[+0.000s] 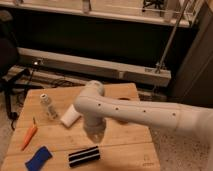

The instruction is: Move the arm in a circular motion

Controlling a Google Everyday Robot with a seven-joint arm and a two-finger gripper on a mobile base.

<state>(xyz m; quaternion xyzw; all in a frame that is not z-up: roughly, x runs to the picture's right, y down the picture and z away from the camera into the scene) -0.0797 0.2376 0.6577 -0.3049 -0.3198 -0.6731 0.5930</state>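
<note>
The arm (135,114) is a thick, smooth white tube with small dark holes. It reaches in from the right edge across the wooden table (125,147). Its rounded elbow joint (91,102) hangs over the middle of the table, just right of a white cup (70,116) lying on its side. The gripper hangs below the elbow, pointing down at the table.
A small clear bottle (48,106) stands at the table's left. An orange carrot-like item (29,136), a blue item (38,158) and a black-and-white striped item (83,156) lie along the front. A dark wall, a metal rail and a pole (170,42) stand behind.
</note>
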